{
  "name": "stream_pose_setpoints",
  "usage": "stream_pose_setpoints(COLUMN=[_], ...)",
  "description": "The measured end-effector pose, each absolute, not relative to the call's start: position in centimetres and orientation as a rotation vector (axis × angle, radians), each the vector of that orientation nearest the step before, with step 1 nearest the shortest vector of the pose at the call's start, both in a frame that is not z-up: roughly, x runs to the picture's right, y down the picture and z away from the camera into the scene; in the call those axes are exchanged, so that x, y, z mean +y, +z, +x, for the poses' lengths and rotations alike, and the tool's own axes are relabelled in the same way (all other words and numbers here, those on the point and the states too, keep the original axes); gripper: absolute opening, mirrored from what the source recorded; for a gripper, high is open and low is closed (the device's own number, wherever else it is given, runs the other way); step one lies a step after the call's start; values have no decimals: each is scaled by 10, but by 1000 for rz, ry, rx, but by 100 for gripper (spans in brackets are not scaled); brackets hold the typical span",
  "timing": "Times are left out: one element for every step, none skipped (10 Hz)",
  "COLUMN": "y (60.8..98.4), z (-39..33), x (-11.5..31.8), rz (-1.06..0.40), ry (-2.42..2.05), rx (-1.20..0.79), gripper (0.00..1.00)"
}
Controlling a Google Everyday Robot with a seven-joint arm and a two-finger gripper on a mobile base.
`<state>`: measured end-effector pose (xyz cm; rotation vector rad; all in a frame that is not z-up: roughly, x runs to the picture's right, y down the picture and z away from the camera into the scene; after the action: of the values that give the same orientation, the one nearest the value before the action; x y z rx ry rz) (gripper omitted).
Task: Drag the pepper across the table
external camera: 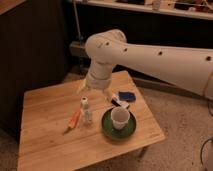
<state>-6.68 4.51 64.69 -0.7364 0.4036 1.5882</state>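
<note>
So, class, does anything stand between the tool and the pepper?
The tool hangs open above the table, behind the pepper. The white shaker bottle stands upright close beside the pepper, nearly under the tool, so it may crowd the approach.

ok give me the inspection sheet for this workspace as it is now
surface: light-wood table, plank-grained top
job's things: orange pepper lying flat just left of the white shaker bottle, nothing gripping it
clutter: white cup on green plate; blue pad and small dark-and-white item behind them
grippers: pincer open, empty, hanging above the table behind the bottle
cables: none on the table; thin dark loop on the floor at right may be one
surroundings: dark cabinet at left, shelf behind, speckled floor
</note>
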Motion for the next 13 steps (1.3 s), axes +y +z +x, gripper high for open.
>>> stream_pose_setpoints(y=[661,674,680,681,682,682,682,682,682,682,681,680,677], z=[-74,-83,-94,-104,-102,-99,-101,-102,-101,-100,-101,-104,-108], x=[55,68,78,89,88,88,88,88,88,88,88,89,90], rz=[-753,-765,-773,-786,-782,-780,-781,-782,-781,-781,-780,-779,-776], ry=[1573,1550,1531,1513,1517,1521,1518,1517,1518,1521,1517,1513,1507], rx=[410,415,417,416,418,420,419,418,419,420,417,406,392], gripper=[80,80,80,80,80,80,80,80,80,80,80,80,80])
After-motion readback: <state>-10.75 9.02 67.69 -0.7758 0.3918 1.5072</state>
